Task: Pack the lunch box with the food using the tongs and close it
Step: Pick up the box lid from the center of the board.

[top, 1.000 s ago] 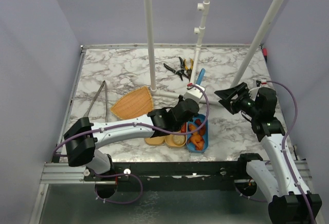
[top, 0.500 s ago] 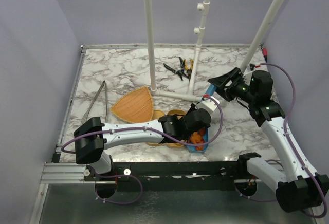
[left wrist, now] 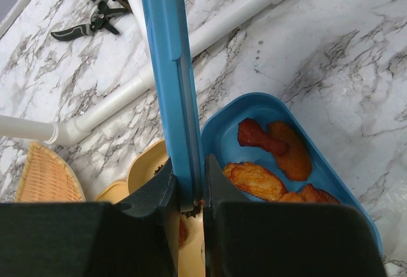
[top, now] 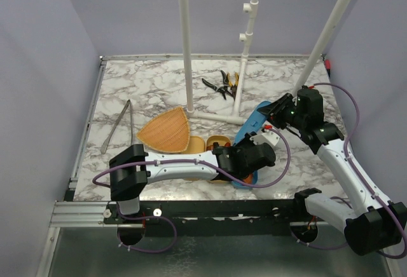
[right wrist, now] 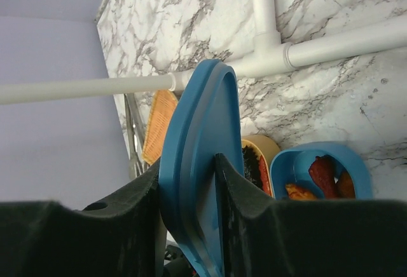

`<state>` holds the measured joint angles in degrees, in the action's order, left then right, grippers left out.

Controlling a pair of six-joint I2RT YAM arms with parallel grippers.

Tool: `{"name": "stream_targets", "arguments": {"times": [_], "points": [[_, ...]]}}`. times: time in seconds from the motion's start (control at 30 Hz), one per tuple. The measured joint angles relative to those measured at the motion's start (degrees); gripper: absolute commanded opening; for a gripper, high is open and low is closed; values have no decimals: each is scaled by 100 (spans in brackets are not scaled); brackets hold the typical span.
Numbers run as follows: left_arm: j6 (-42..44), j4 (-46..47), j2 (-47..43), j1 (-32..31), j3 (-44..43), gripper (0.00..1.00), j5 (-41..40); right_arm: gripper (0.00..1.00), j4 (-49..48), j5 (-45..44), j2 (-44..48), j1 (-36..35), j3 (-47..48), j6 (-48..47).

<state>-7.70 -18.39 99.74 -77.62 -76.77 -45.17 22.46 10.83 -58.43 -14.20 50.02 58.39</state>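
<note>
The blue lunch box lid [top: 252, 123] stands on edge above the box, held at one end. My left gripper [left wrist: 189, 176] is shut on the lid's [left wrist: 166, 67] lower edge. My right gripper [right wrist: 187, 164] is closing on the upper part of the lid [right wrist: 200, 131], one finger at each face. Below, the blue compartment [left wrist: 331, 175] holds the food: a red sausage piece [left wrist: 259, 136] and orange pieces [left wrist: 254, 179]. Tan compartments [top: 218, 141] lie beside it, partly hidden by my left arm. The tongs [top: 118, 124] lie at the table's left.
A wicker plate [top: 166, 131] lies left of the box. Black-and-yellow pliers [top: 222, 84] sit at the back. White pipe posts [top: 186, 42] rise from the table, with a horizontal pipe [left wrist: 210, 32] just behind the box. The table's near edge runs close under the box.
My left gripper carried the lid right and toward the near edge, over the box. My right gripper swung in from the right and began to close on the lid's upper part.
</note>
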Motion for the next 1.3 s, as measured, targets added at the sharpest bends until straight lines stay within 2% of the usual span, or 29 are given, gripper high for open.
{"name": "stream_targets", "arguments": {"times": [0.2, 0.33, 0.47, 0.6, 0.63, 0.73, 0.9, 1.0, 1.13, 1.23, 1.3], "points": [[-192, -155, 173, -13, -247, 0, -68, 37, 28, -144, 9, -13, 0, 9], [-256, -258, 315, -13, -426, 0, -76, 22, 24, -254, 85, -13, -42, 7], [-160, -511, 437, -42, -570, 0, -199, 1, 125, -389, 116, -35, -70, -188], [-136, -643, 472, -59, -610, 47, -190, 1, 133, -439, 138, -48, -116, -254], [-142, -658, 472, -61, -612, 55, -199, 1, 140, -461, 157, -50, -140, -264], [-334, -560, 472, -26, -616, 66, -184, 0, 133, -481, 275, -48, -243, -262], [-269, -435, 264, 111, -431, 70, 74, 0, 125, -511, 402, -50, -267, -535], [-210, -376, -66, 184, -203, 71, 494, 0, 125, -560, 450, -48, -267, -754], [-208, -308, -586, 275, -26, 73, 1438, 1, 155, -695, 557, -63, -267, -1211], [-334, -299, -953, 540, -20, 73, 2570, 1, 280, -756, 627, -63, -267, -1674], [-531, -245, -1220, 935, 68, 73, 3482, 1, 422, -748, 691, -63, -267, -1956]]}}
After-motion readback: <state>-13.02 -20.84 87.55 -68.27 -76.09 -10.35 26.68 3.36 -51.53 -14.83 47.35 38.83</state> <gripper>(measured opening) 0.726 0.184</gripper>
